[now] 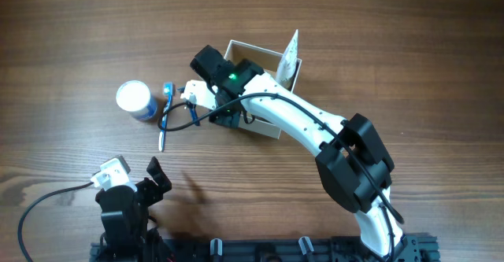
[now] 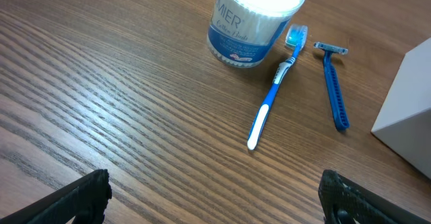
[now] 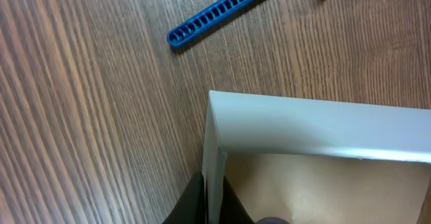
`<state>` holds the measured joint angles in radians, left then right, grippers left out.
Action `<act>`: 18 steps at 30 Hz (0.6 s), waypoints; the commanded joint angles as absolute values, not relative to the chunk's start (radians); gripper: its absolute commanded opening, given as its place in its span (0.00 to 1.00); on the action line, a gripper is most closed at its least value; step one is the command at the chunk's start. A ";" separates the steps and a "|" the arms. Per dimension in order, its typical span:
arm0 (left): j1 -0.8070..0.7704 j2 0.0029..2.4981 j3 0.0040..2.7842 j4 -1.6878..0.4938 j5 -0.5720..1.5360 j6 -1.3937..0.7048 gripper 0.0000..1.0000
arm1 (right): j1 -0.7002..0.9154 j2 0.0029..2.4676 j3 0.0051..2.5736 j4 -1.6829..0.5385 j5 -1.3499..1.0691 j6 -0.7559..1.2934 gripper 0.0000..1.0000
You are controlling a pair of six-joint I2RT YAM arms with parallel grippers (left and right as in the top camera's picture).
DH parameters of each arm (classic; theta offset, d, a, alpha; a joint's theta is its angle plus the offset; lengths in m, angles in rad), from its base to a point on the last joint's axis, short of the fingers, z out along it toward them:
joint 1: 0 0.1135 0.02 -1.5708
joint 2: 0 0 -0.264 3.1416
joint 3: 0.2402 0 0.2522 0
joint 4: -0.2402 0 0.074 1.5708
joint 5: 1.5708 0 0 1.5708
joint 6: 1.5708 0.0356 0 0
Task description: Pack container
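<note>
The container (image 1: 253,50), a shallow white-walled box with a tan inside (image 3: 316,183), sits just right of the table's middle. My right gripper (image 1: 227,114) reaches over it. In the right wrist view the gripper (image 3: 214,200) is shut on the box's thin white wall (image 3: 303,123), one finger inside and one outside, close to a corner. My left gripper (image 1: 160,177) hangs open over bare wood at the front left (image 2: 215,197), holding nothing. A white packet (image 1: 290,56) stands tilted at the box's far right corner.
Left of the box lie a round white-lidded cotton swab jar (image 1: 135,99) (image 2: 254,22), a blue-and-white toothbrush (image 1: 164,116) (image 2: 273,93) and a blue razor (image 2: 333,83) (image 3: 222,10). The right arm hides much of the box in the overhead view.
</note>
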<state>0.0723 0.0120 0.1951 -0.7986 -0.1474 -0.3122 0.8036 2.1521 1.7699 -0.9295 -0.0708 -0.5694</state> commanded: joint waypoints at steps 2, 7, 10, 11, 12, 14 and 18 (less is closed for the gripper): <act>0.075 0.003 0.183 -0.796 -0.139 -0.299 1.00 | 0.809 2.163 1.775 -0.958 -0.072 -0.754 0.04; 0.075 0.003 0.183 -0.796 -0.139 -0.299 1.00 | 0.809 2.163 1.775 -0.955 -0.072 -0.810 0.04; 0.075 0.003 0.183 -0.796 -0.139 -0.299 1.00 | 0.809 2.163 1.775 -0.957 -0.073 -0.810 0.04; 0.075 0.003 0.183 -0.796 -0.139 -0.299 1.00 | 0.809 2.163 1.775 -0.957 -0.073 -0.810 0.04; 0.075 0.003 0.183 -0.796 -0.139 -0.299 1.00 | 0.809 2.163 1.775 -0.958 -0.073 -0.811 0.04; 0.075 0.003 0.183 -0.796 -0.139 -0.299 1.00 | 0.809 2.163 1.775 -0.960 -0.073 -0.814 0.04; 0.075 0.003 0.183 -0.796 -0.139 -0.299 1.00 | 0.809 2.163 1.775 -0.989 -0.073 -0.841 0.04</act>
